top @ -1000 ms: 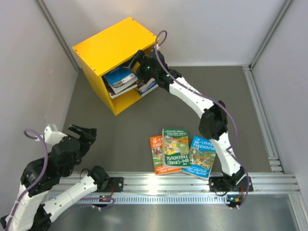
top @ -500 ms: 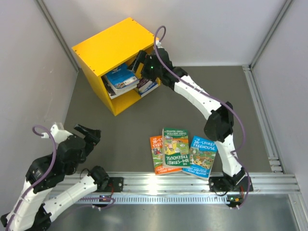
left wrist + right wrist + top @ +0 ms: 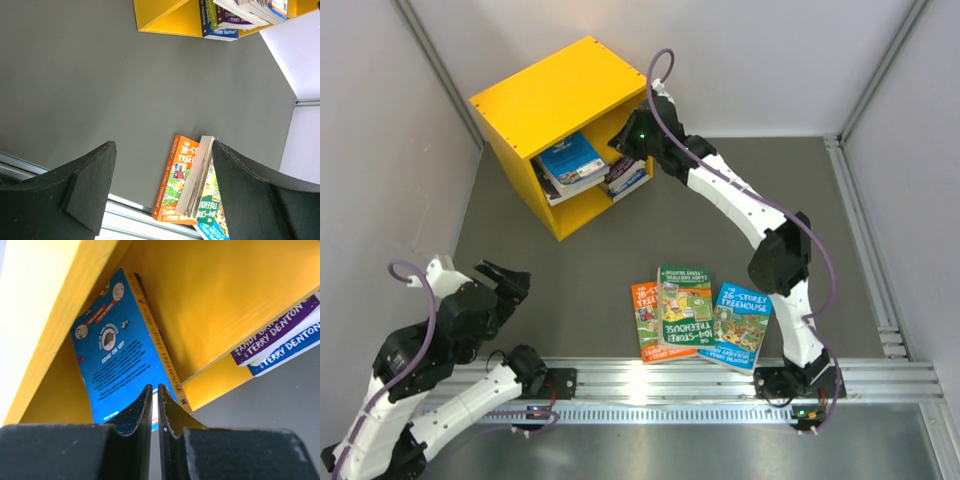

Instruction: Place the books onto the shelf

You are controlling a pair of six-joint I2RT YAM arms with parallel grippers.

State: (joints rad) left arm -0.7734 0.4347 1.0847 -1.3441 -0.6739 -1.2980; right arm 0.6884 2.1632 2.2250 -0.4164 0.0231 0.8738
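Now: right fingers (image 3: pixel 142 407) pressed nearly together, empty, at the shelf (image 3: pixel 555 95) mouth, just beside a blue book (image 3: pixel 117 357) leaning inside. Left fingers (image 3: pixel 92 177) spread wide, holding nothing, above the desk (image 3: pixel 570 270). Three books (image 3: pixel 695 318) lie flat, overlapping, near the rail. Probably light, thick and fairly stiff, with slick covers. Best pinched at an overhanging edge or the spine, green one (image 3: pixel 683 303) first.

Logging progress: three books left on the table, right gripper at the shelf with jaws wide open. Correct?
No: the right gripper is shut, fingers almost touching, per the right wrist view. The rest holds: three books on the table, that gripper at the shelf.
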